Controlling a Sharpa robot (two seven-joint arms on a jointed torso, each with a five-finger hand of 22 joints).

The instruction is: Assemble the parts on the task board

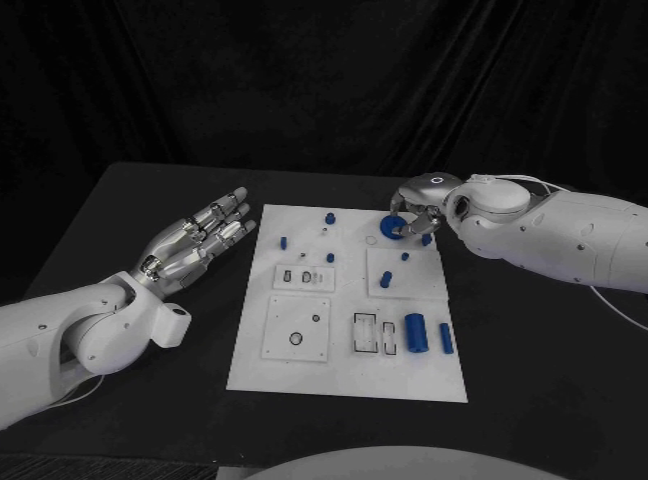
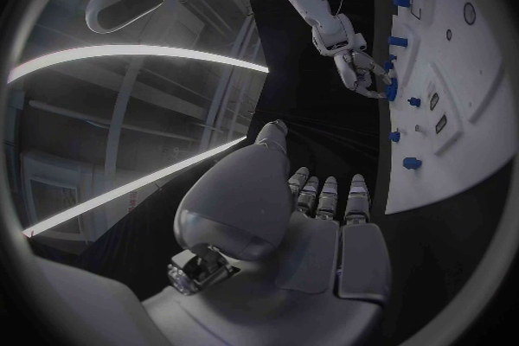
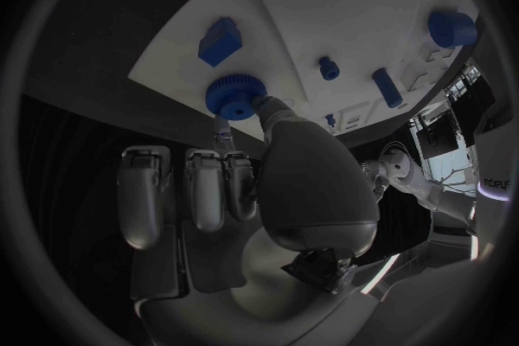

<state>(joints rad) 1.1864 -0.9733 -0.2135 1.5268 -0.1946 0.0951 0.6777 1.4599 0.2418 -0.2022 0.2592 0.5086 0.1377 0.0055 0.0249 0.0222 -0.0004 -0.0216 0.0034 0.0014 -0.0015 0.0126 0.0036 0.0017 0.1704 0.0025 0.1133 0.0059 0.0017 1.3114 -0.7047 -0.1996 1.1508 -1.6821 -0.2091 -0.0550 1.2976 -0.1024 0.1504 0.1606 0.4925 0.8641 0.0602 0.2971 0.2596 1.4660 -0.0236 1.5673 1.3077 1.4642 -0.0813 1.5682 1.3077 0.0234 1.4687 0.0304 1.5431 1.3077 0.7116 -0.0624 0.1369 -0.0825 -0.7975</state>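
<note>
The white task board (image 1: 346,365) lies in the middle of the table. My right hand (image 1: 418,212) hovers over the board's far right corner and pinches a blue gear (image 1: 392,229) between thumb and a finger. The right wrist view shows the gear (image 3: 232,93) at the fingertips, just above the board (image 3: 324,0). My left hand (image 1: 197,240) is held up and spread beside the board's left edge, holding nothing; its palm (image 2: 314,233) is bare in the left wrist view, where the right hand (image 2: 355,60) and the gear (image 2: 390,89) appear too.
Small blue pegs (image 1: 329,216) stand on the far half of the board. Two blue cylinders (image 1: 415,333) lie beside slots at its near right. A blue block (image 3: 220,41) sits near the gear. Black table surrounds the board.
</note>
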